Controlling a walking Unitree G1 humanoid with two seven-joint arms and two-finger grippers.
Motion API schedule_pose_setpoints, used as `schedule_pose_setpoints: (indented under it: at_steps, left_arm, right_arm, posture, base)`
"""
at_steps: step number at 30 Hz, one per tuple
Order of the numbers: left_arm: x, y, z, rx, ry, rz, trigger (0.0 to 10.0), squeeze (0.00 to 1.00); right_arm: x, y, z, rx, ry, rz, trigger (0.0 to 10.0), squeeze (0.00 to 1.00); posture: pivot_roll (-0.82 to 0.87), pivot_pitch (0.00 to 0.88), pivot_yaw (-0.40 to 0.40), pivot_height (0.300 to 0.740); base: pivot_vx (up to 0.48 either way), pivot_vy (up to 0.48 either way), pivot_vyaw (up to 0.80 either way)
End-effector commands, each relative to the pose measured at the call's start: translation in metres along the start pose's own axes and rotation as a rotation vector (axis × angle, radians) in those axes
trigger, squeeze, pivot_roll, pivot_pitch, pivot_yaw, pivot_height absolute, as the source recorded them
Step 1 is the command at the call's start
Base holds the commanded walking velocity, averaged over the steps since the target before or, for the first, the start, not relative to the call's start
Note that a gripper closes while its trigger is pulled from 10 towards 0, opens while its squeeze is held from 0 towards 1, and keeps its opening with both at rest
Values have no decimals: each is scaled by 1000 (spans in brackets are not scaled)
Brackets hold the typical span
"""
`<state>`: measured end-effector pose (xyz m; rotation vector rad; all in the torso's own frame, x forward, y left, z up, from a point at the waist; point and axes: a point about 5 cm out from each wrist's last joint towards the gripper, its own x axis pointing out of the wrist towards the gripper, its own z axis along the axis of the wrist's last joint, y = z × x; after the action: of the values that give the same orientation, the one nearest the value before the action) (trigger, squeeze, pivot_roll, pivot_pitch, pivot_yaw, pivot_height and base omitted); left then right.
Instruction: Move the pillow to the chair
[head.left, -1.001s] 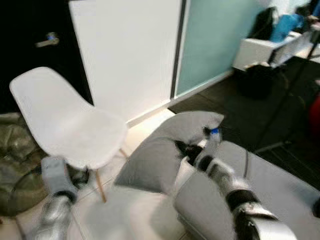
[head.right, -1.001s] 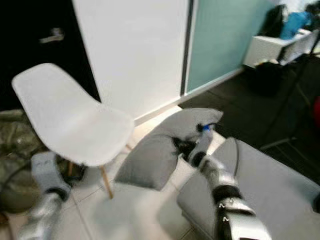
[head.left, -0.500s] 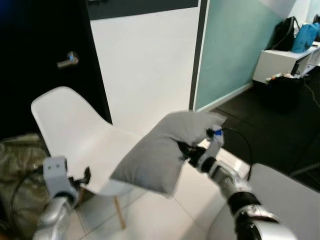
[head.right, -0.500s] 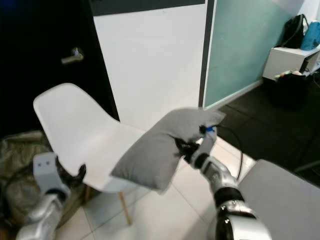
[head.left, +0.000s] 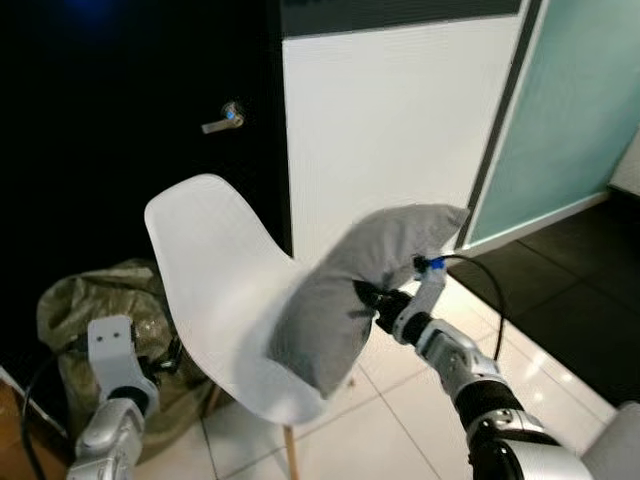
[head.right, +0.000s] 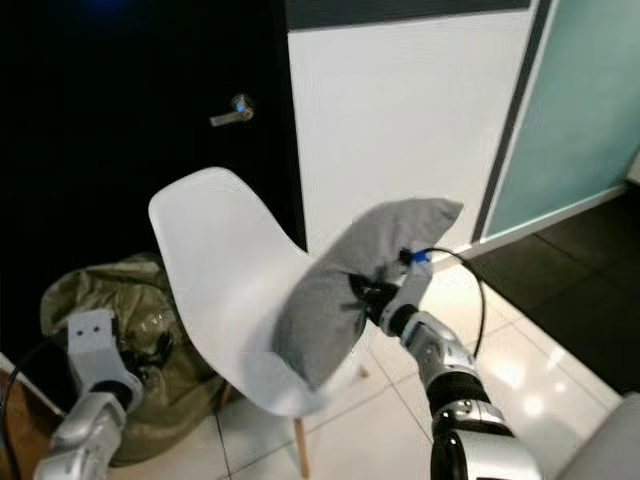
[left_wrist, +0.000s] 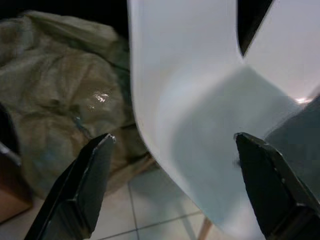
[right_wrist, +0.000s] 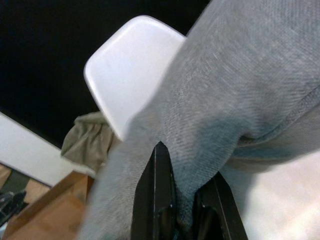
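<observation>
My left arm hangs low at 7 o'clock, its left tool (left_wrist: 170, 185) spread wide open with nothing between the fingers; past them I see the underside edge of the white chair (head.left: 225, 290) and the tiled floor (head.left: 400, 420).

My right arm reaches forward from 5 o'clock. The right tool (head.left: 368, 297) is clamped on a fold of the grey pillow (head.left: 350, 290); in the right wrist view the two black fingers (right_wrist: 159, 200) pinch the fabric tight, cloth bunched between them.

The pillow hangs tilted from that grip, upper corner toward 2 o'clock, lower end drooping toward 7 o'clock over the front of the chair seat. Whether the lower end touches the seat I cannot tell.

The chair's wooden leg (head.left: 290, 455) stands on the tiles.

Behind the chair at 9 o'clock lies a crumpled olive bag (head.left: 95, 300) on the floor. Farther back: black door with a metal handle (head.left: 222, 118), white wall panel (head.left: 400, 120), teal panel (head.left: 575, 110) at 2 o'clock.
</observation>
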<state>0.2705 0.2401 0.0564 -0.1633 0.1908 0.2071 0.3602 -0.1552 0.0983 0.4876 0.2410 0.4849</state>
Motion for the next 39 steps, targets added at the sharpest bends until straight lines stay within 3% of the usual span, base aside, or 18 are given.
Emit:
schedule_pose_setpoints:
  at_steps: [1, 6, 11, 18, 24, 26, 28, 31, 39]
  left_arm:
    - [1, -1, 2, 8, 1, 1, 10000, 0]
    - [0, 0, 1, 10, 4, 9, 10000, 0]
    - [-1, 1, -1, 11, 16, 29, 10000, 0]
    - [-2, -2, -3, 33, 25, 16, 10000, 0]
    - [-2, -1, -4, 17, 28, 52, 10000, 0]
    - [-3, 1, -4, 10, 28, 75, 10000, 0]
    - [-4, 4, -3, 15, 24, 87, 10000, 0]
    - [-4, 5, -2, 20, 21, 92, 10000, 0]
    - [-5, 9, 6, 52, -7, 92, 10000, 0]
  right_arm:
    - [5, 6, 15, -24, -52, 32, 10000, 0]
    - [5, 6, 14, -25, -49, 25, 10000, 0]
    - [5, 4, 15, -30, -30, 3, 10000, 0]
    - [6, 5, 13, -29, -9, 5, 10000, 0]
    - [8, 8, 6, -51, 62, 25, 10000, 0]
    - [9, 9, -2, -72, 130, 33, 10000, 0]
    - [12, 14, -9, -92, 194, 61, 10000, 0]
    - [14, 17, -11, -96, 207, 72, 10000, 0]
    - [29, 40, -9, -1, 211, 165, 10000, 0]
  posture:
    - [-112, 0, -6, 740]
    - [-112, 0, -6, 740]
    - [-110, 0, -9, 740]
    - [-110, 0, -11, 740]
    - [-110, 0, -14, 740]
    - [-110, 0, -15, 740]
    - [-108, 0, -18, 730]
    - [-107, 2, -20, 725]
    - [-87, 13, -36, 700]
  base:
    - [480, 0, 0]
    - [480, 0, 0]
    - [0, 0, 0]
    - [0, -385, 0]
    - [0, -76, 0]
    - [0, 0, 0]
    - [0, 0, 0]
    - [0, 0, 0]
    - [0, 0, 0]
